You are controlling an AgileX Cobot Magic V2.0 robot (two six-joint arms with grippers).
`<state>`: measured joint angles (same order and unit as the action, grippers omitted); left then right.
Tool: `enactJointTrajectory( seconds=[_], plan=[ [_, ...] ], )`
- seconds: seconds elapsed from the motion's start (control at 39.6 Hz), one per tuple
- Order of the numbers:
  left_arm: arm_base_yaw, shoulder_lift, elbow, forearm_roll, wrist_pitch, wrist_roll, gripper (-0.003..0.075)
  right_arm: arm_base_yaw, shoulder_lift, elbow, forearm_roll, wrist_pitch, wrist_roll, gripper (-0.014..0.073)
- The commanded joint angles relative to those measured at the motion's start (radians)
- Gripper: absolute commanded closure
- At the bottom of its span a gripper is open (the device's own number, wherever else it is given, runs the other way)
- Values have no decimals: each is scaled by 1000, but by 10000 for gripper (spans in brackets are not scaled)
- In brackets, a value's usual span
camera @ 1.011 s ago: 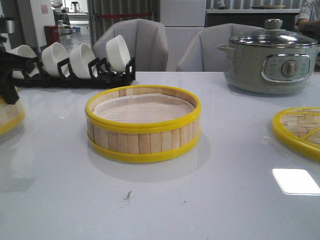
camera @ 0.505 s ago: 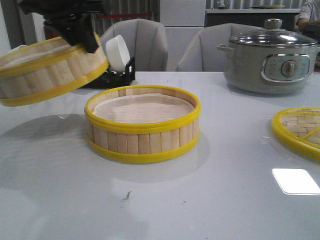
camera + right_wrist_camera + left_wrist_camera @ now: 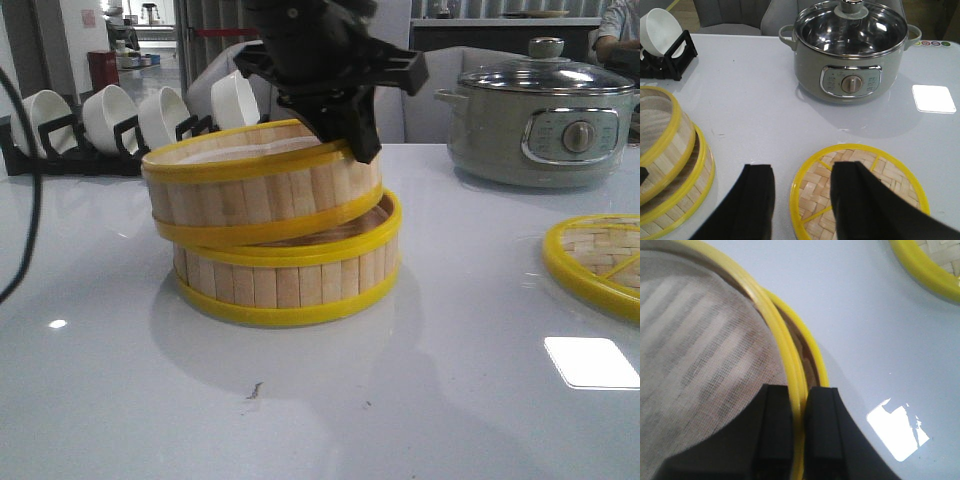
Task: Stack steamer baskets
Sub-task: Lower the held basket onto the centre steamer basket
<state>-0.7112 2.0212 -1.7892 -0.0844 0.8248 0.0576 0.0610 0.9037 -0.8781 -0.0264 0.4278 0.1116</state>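
A steamer basket [image 3: 290, 275] with pale bamboo slats and yellow rims stands on the white table [image 3: 420, 390]. A second steamer basket [image 3: 250, 190] sits tilted over it, shifted left, its right side higher. My left gripper [image 3: 350, 135] is shut on that upper basket's right rim [image 3: 799, 405], one finger inside over the white liner [image 3: 695, 340], one outside. The lower basket's rim [image 3: 812, 355] shows just beyond. My right gripper [image 3: 802, 172] hangs open above the table beside the woven lid [image 3: 860, 192], holding nothing; both baskets [image 3: 667, 165] lie well off to its side.
A grey electric pot [image 3: 540, 115] with a glass lid stands at the back right. A black rack of white bowls [image 3: 130, 125] runs along the back left. The flat woven lid [image 3: 600, 260] lies at the right edge. Grey chairs stand behind the table.
My left gripper has carried the second basket rightward and down, from high at the left to resting tilted on the basket in the middle.
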Motion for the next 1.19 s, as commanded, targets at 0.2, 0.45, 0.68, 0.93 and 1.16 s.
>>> enactJointTrajectory(
  seconds=[0.2,0.45,0.68,0.93,1.16],
  plan=[
    [-30,-8,-110,-14,-39,-3,632,-1,-8,-42,3,-67,0,211],
    [-39,-8,-110,-39,8,-6,632,-1,-8,-42,3,-44,0,211],
    [-39,-8,-110,-39,53,-6,632,-1,-8,-42,3,-44,0,211],
    [-39,-8,-110,-39,89,-26,632,-1,-8,-42,3,-44,0,211],
    [-39,-8,-119,-39,119,-30,632,-1,-8,-42,3,-44,0,211]
  ],
)
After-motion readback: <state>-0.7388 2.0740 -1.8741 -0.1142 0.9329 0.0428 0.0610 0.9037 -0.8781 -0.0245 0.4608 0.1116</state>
